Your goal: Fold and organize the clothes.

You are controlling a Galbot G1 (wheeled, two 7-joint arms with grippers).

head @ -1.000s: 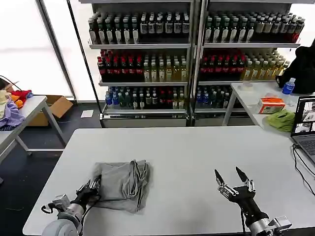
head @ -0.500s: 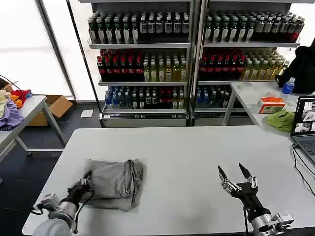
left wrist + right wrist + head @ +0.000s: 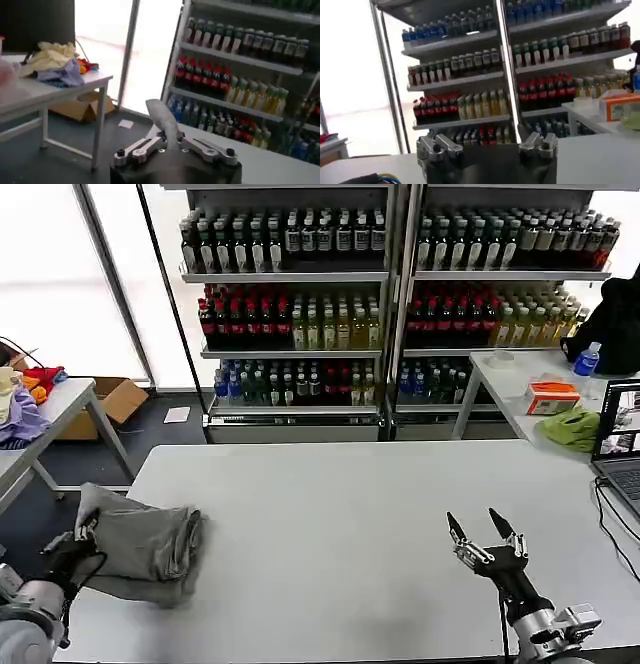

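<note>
**Grey garment at the table's left edge, held by my left gripper**

From the head camera I see the folded grey garment [image 3: 140,546] lying at the near left corner of the white table [image 3: 350,514], its left side lifted and hanging past the table edge. My left gripper [image 3: 75,546] is at that overhanging edge, off the table's side, with its fingers clamped on the fabric. On the left wrist camera a fold of the grey cloth [image 3: 165,122] stands up between the two closed fingers, pinched at their meeting point.

My right gripper [image 3: 483,536] hovers low over the near right part of the table, well apart from the garment, with its two dark fingertips spread apart and nothing between them. The right wrist camera shows the same: both fingers [image 3: 437,146] stand wide, empty.

Behind the table are the drink shelves [image 3: 385,304]; a side table with a laptop [image 3: 618,439] and a lime-green cloth [image 3: 572,427] sits to the right.
</note>
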